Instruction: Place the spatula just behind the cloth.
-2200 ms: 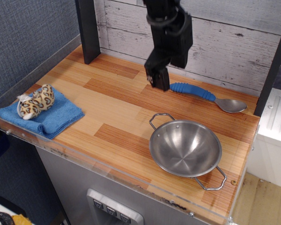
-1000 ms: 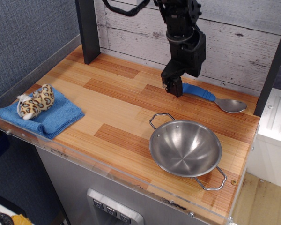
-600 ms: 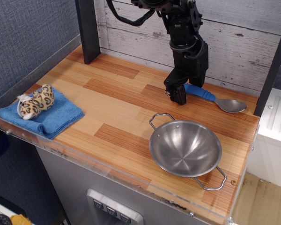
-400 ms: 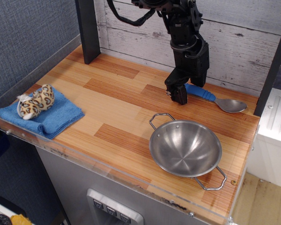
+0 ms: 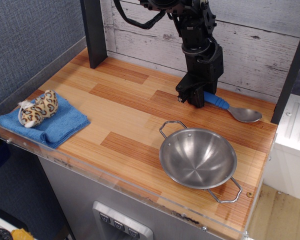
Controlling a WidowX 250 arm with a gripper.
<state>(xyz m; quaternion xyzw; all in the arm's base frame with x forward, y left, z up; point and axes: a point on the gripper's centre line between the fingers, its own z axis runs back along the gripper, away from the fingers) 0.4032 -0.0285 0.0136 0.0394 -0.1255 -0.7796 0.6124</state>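
Gripper (image 5: pixel 191 99), black, is down at table level over the left end of the blue ribbed-handled spatula (image 5: pixel 230 108) with the shiny metal bowl end. Fingers overlap the handle tip; can't tell if they're clamped on it or apart. Spatula lies at back right of the wood-plank tabletop (image 5: pixel 125 112), behind the steel two-handled bowl (image 5: pixel 198 158). Folded bright blue terry cloth (image 5: pixel 50 125) is far left, well apart, with the leopard-spotted plush toy (image 5: pixel 38 108) on top.
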